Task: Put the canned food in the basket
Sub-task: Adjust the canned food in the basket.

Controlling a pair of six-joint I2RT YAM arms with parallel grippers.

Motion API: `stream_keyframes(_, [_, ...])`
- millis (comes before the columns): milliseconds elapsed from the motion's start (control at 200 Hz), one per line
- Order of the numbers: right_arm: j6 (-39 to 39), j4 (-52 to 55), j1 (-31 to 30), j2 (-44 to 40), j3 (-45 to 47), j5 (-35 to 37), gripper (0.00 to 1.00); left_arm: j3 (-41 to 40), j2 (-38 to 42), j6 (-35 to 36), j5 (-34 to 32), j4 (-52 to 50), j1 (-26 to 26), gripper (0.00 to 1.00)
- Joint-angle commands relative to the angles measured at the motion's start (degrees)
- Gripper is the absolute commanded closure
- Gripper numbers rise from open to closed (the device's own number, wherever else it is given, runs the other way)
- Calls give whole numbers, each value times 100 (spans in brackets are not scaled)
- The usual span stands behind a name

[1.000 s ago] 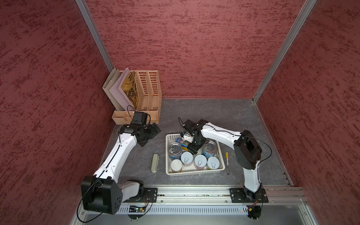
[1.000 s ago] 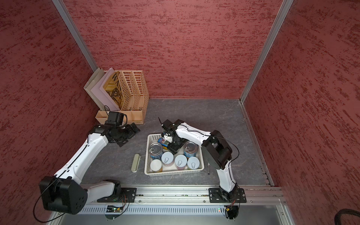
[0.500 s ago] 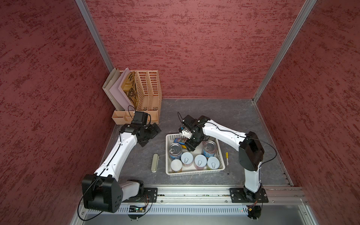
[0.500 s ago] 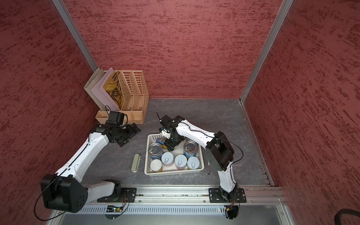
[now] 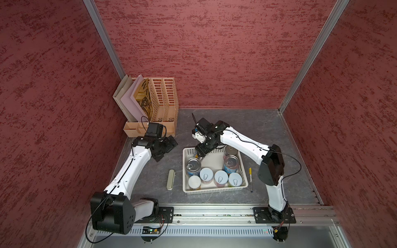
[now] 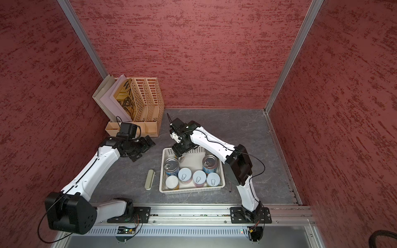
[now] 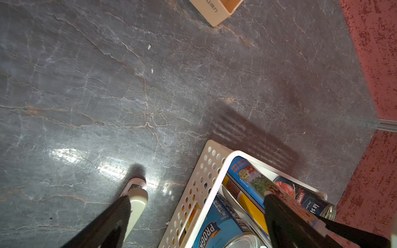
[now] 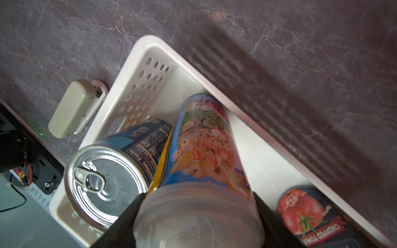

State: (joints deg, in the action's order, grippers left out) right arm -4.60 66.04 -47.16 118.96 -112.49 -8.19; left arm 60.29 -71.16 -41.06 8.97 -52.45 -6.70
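The right gripper is clamping the slim can at its pale cap, jaws narrowed onto it, inside the basket near its far left corner. Whether the can's base is touching the basket floor cannot be told. In both top views the gripper is hiding nearly all of this can. The right arm is covering part of the dark can, which the right wrist view is also cutting off at its edge. Two blue pull-tab cans and four white-topped cans are standing upright in the basket. The left gripper is hovering over the tabletop just outside that corner, jaws wide and holding nothing. Compared with a second ago, the right gripper is sitting farther toward the far left corner, while the left arm is showing no change.
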Motion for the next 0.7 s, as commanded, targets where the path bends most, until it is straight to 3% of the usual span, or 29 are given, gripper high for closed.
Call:
stream_keyframes(0, [-201, -361, 17, 225, -502, 135, 45, -28, -12, 107, 38, 103, 55, 0])
stream_keyframes(215, [-258, -439, -116, 448, -571, 146, 43, -35, -32, 102, 53, 120, 54, 0])
stream_keyframes(376, [-360, -486, -171, 598, -662, 121, 34, -34, -41, 101, 52, 109, 48, 0])
stream_keyframes(556, [-322, -640, -310, 576, -502, 117, 16, -35, -35, 106, 52, 121, 50, 0])
stream_keyframes(691, [-373, -749, -364, 560, -537, 14, 10, -28, -30, 105, 28, 112, 54, 0])
